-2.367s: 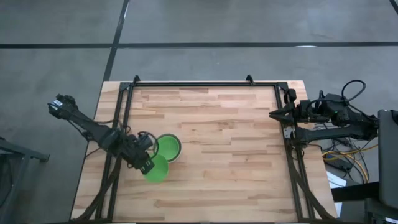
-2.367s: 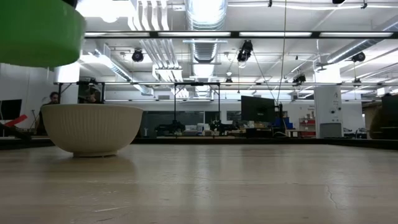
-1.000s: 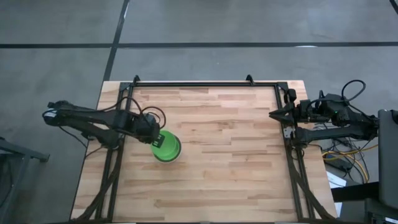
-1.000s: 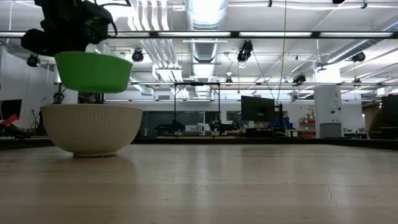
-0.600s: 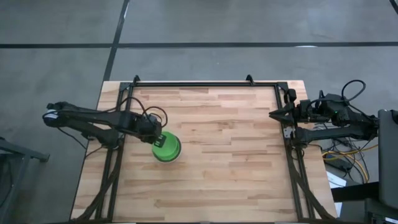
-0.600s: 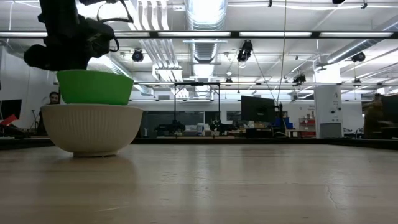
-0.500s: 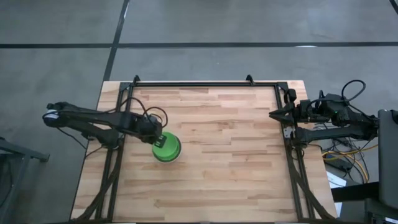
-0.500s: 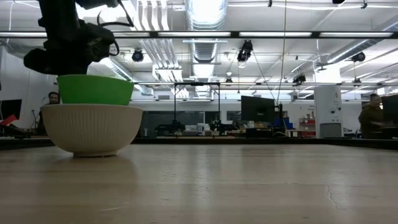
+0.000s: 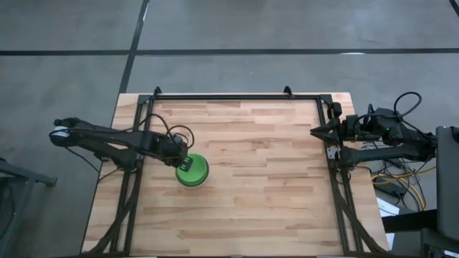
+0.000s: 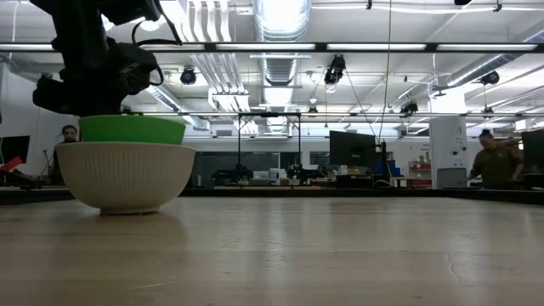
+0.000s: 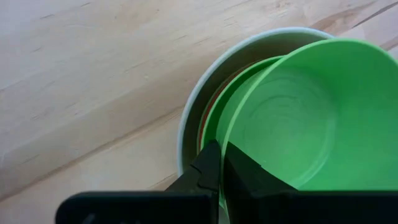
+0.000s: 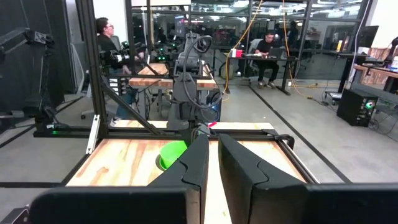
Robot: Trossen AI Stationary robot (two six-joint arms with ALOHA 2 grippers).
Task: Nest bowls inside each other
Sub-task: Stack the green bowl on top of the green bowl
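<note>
Wooden plank table [image 9: 272, 179] carries nested bowls [image 10: 126, 170] before a ducted workshop.

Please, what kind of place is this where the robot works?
Probably a robotics lab or large open workshop. Exposed ducts and strip lights run along the ceiling, people sit at desks in front of glass partitions, and a monitor stands beyond the wooden table.

The white bowl [image 10: 126, 176] hides all but the rim of the top green bowl [image 10: 132, 128] in the low view. Nested bowls beneath show only as thin edges; their number is unclear. The frame edge crops the left gripper [image 11: 219, 163].
</note>
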